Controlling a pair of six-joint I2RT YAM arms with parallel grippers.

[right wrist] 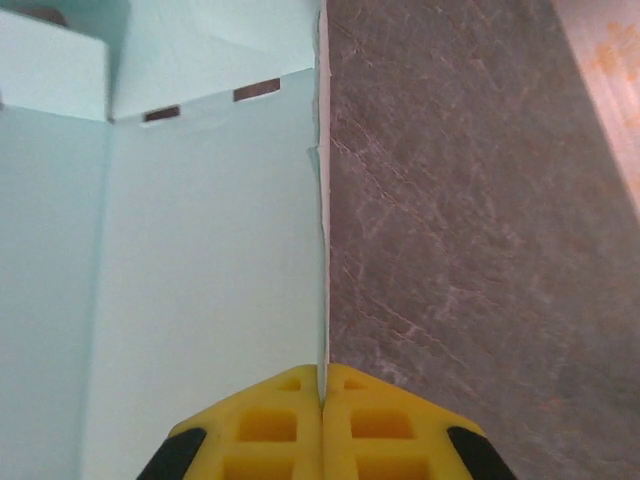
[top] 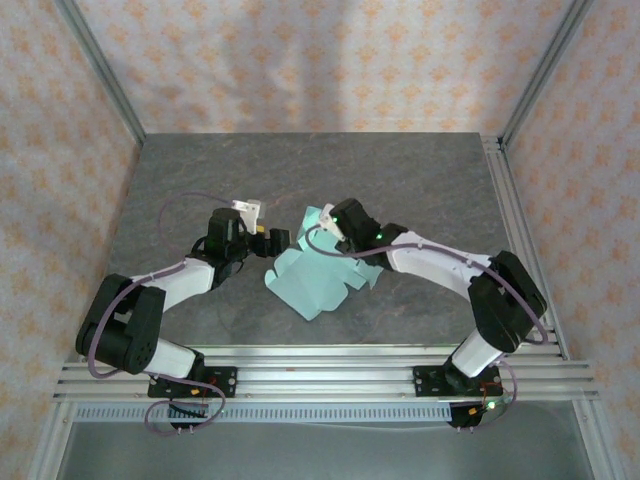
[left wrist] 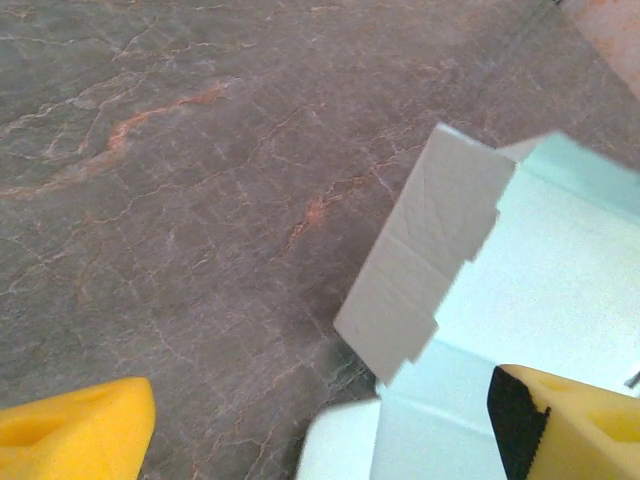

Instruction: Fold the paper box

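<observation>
Card is running off the frame in both wrist views. The pale mint-green die-cut paper box (top: pixel 318 272) is lying partly unfolded on the dark grey veined stone-look bench (top: pixel 200 180). The overhead view is giving most of its jagged outline, between the two claws.

In that overhead view the black-wristed right claw (top: pixel 326 228) is sitting over the box's far edge, its fingertips hard to make out. The right wrist view is making it plain. There the yellow right claw (right wrist: pixel 322 385) is pinching closed on a thin sheet of the box (right wrist: pixel 200 250), seen edge-on. Card is spreading out to the left of the fingers, and bare bench (right wrist: pixel 480 220) is lying to their right. Two small dark slots (right wrist: pixel 257 90) are showing along a crease far ahead of the claw.

The black-and-yellow left claw (top: pixel 274 240) is standing just beside the box's left edge, jaws apart and holding nothing. Its own view is cropping the left claw (left wrist: pixel 322 405) at the bottom corners. A raised whitish flap (left wrist: pixel 430 260) is standing ahead between the fingers, with the card nearer the right finger (left wrist: pixel 580 425). Whether that finger is touching the card is impossible to tell.
</observation>
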